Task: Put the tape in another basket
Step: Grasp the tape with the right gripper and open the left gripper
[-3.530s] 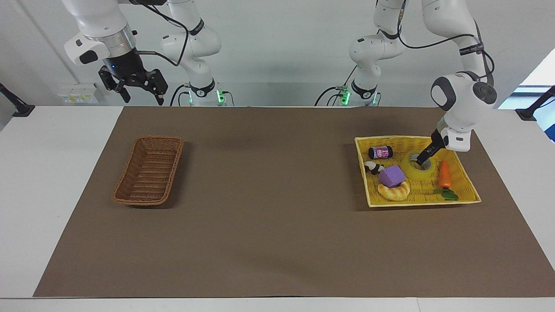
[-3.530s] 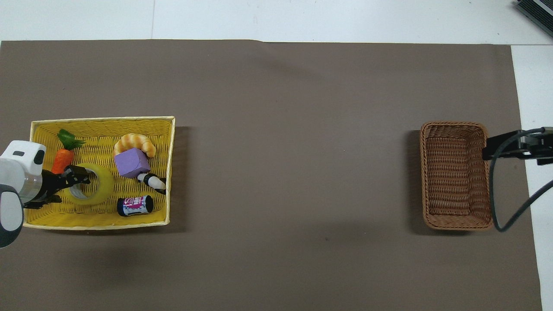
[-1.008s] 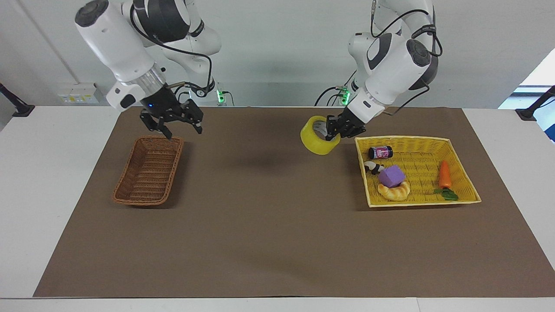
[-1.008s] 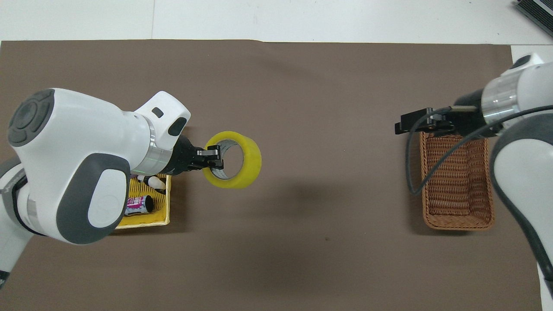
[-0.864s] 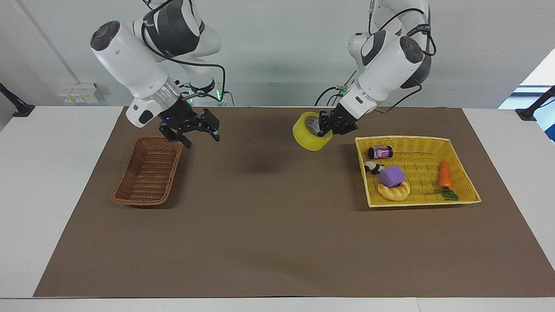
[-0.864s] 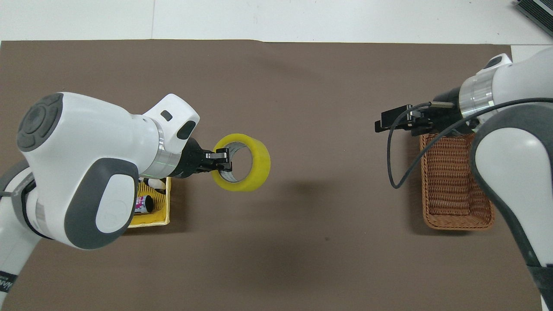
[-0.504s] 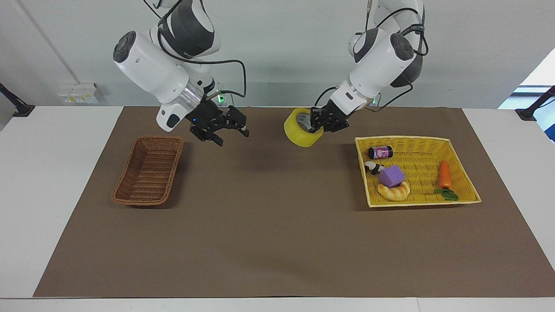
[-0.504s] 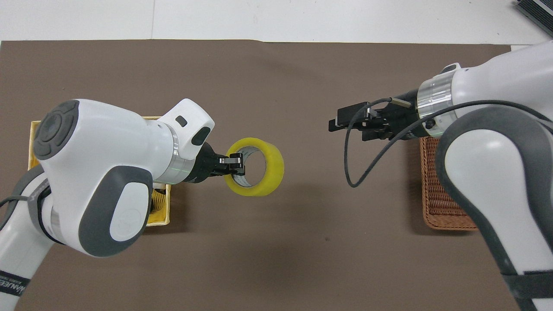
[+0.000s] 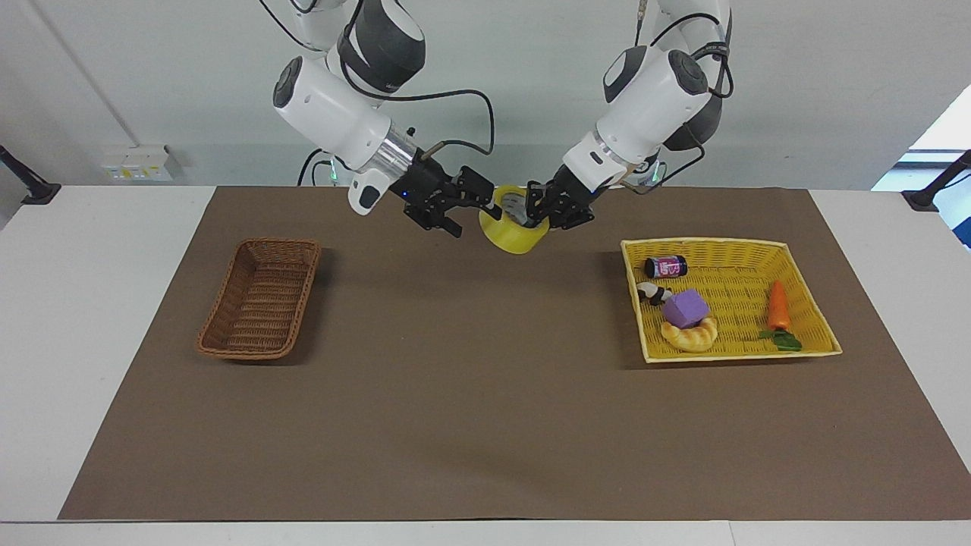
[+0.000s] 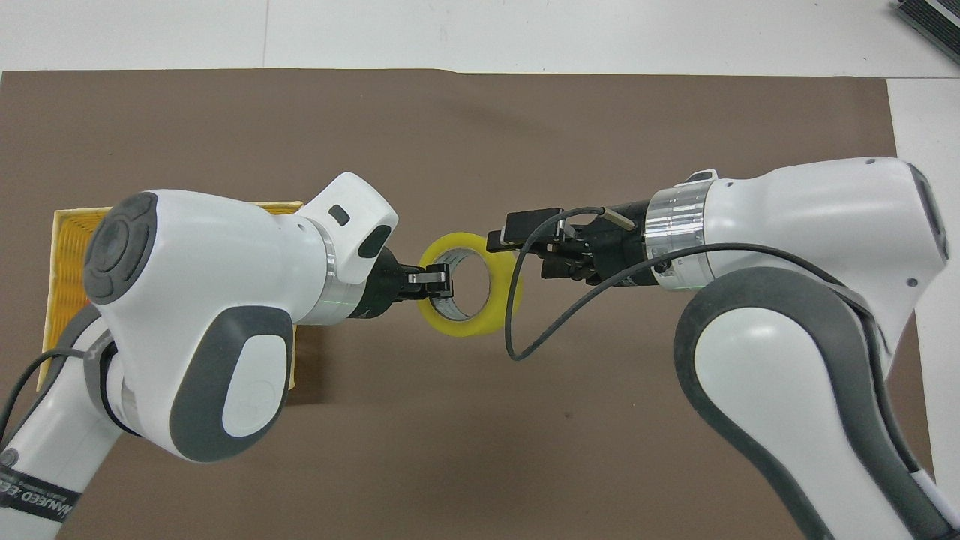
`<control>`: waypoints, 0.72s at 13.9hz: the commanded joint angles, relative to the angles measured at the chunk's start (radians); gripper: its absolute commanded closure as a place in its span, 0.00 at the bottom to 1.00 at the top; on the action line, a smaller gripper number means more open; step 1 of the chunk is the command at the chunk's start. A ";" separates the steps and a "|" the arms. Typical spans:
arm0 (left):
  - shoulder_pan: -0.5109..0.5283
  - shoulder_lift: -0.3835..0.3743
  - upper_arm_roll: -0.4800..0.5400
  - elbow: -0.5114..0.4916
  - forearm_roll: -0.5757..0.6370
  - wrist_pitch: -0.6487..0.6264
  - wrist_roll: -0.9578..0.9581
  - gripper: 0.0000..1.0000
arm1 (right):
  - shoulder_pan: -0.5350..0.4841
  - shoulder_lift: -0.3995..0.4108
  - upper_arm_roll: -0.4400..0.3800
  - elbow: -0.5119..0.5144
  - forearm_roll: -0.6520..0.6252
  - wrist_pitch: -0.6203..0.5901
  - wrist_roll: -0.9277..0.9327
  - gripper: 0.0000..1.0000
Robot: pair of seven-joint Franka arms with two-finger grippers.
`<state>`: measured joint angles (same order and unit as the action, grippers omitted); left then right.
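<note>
Left tool (image 9: 540,211) is clenching the tape (image 9: 514,228) by its wall, one finger inside the core and one outside, holding the roll up in the air over the middle of the brown mat (image 9: 485,394). Right tool (image 9: 469,205) is sitting right at the other side of the roll with its fingers spread, one tip at the rim; can't tell if it is touching yet. This is looking like a mid-air handover.

Risks, judged from here:
- Left tool letting go before the right one is closing on the wall: roll is dropping to the desk (image 9: 91,318) and rolling off.
- Right fingers straddling badly or catching only the rim edge: slick tape is slipping out or tilting.
- The two tools are very close together, so a small error is knocking them together or pushing the roll out of the left grip.
- The right arm's loose cable (image 10: 525,315) is hanging by the roll and could snag.

Brown wicker basket (image 9: 261,297) is sitting empty toward the right arm's end, well apart. Yellow tray basket (image 9: 812,303) toward the left arm's end is holding a carrot toy (image 9: 778,304), purple block (image 9: 686,307), croissant toy (image 9: 689,336) and small can (image 9: 665,266).
</note>
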<state>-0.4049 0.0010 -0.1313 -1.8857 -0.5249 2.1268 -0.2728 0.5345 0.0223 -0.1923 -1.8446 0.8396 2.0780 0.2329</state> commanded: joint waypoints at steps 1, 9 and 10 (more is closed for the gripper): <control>-0.026 -0.003 0.013 0.005 -0.023 0.048 -0.002 1.00 | 0.002 -0.044 -0.003 -0.054 0.041 0.020 0.013 0.00; -0.043 -0.001 -0.010 0.005 -0.089 0.127 -0.009 1.00 | 0.032 -0.071 -0.001 -0.099 0.041 0.057 0.034 0.08; -0.043 -0.001 -0.011 0.005 -0.087 0.130 -0.019 1.00 | 0.032 -0.071 -0.001 -0.097 0.041 0.056 0.037 0.27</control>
<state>-0.4287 0.0028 -0.1450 -1.8858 -0.5891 2.2274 -0.2755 0.5611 -0.0227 -0.1927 -1.9107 0.8568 2.1072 0.2532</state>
